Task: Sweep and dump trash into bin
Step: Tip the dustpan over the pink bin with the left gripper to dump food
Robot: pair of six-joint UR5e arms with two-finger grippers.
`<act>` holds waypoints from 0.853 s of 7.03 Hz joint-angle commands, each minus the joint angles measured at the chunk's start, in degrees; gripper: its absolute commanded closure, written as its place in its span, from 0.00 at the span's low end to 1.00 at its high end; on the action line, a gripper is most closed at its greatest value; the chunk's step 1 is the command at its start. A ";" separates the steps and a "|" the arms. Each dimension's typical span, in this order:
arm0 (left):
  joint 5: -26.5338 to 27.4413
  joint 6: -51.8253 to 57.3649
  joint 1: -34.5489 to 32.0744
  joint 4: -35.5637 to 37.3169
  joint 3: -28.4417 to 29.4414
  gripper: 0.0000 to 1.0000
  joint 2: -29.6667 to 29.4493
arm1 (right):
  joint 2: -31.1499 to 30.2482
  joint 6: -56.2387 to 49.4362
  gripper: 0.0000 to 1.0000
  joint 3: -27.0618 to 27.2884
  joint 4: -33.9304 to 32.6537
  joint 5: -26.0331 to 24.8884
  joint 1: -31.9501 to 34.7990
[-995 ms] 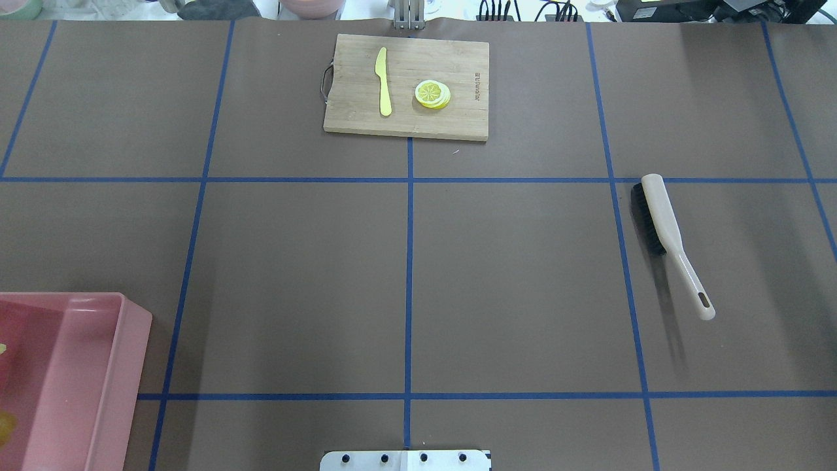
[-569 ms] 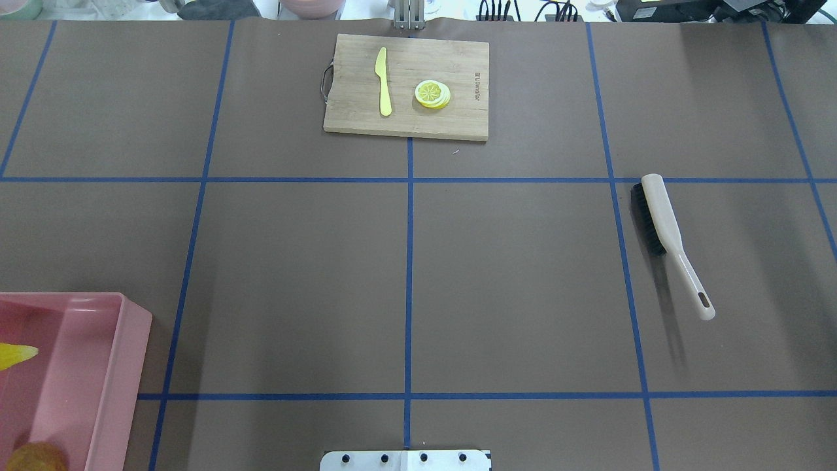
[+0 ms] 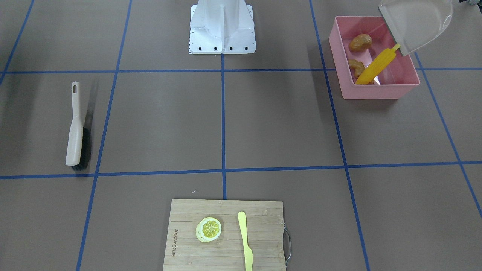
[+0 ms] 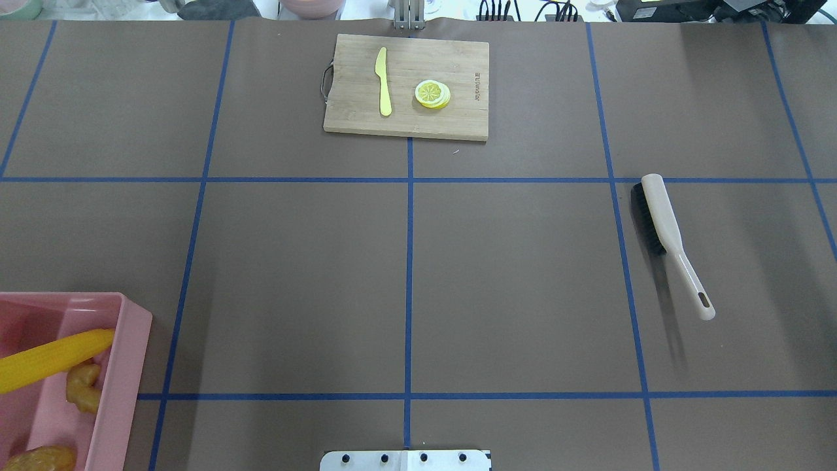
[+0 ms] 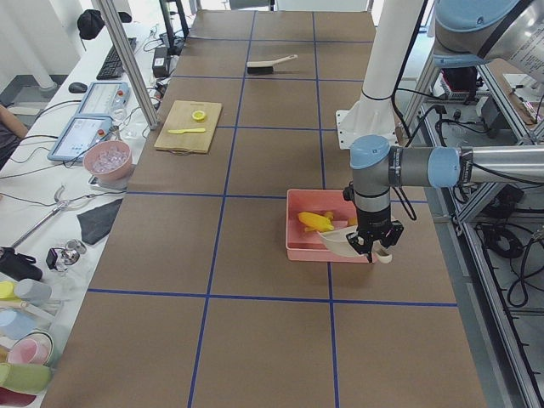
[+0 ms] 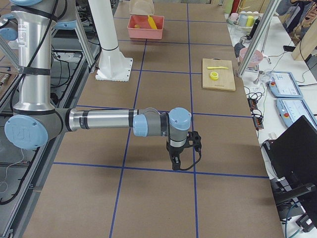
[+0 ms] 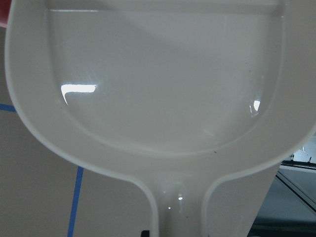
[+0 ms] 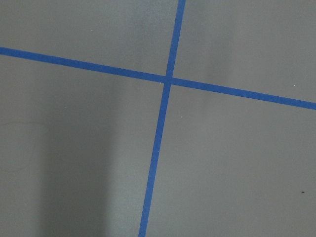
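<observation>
A brown table [image 4: 523,294], gridded with blue tape, carries one pink bin [image 3: 376,91] near the robot's left side. Inside the bin we count three pieces of trash: one corn cob [image 3: 376,64] lying aslant, one potato [image 3: 360,42] toward the robot's end, and one ginger root [image 3: 356,66] partly under the cob. One beige dustpan [image 3: 418,22] hangs tilted above the bin's outer rim, with its lip close to the cob's stem end. The left gripper [image 5: 372,246] is at the dustpan's handle, with its fingers closed on it. Well apart from the bin, toward the robot's right, lies one brush [image 3: 75,131]. The right gripper [image 6: 177,161] hangs low over the tape far from the bin, and its fingers are wide open.

Across the table from the bin sits one cutting board [image 3: 263,226] with one lemon slice [image 3: 209,229] and one plastic knife [image 3: 245,241].

A moment ago in the overhead view, only the cob's tip showed in the bin. Now the cob stretches to the bin's inner wall and the ginger root has appeared. The brush and board have not moved.
</observation>
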 commanded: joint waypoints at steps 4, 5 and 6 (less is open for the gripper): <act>0.84 2.59 0.25 0.09 -0.88 1.00 0.08 | 0.08 0.00 0.00 0.04 0.00 0.01 0.00; 0.93 2.68 0.08 0.09 -1.93 1.00 0.08 | -0.01 0.00 0.00 -0.14 0.00 -0.16 0.00; 0.85 2.59 0.34 0.09 -2.55 1.00 -0.01 | -0.01 0.00 0.00 0.03 0.00 -0.08 0.00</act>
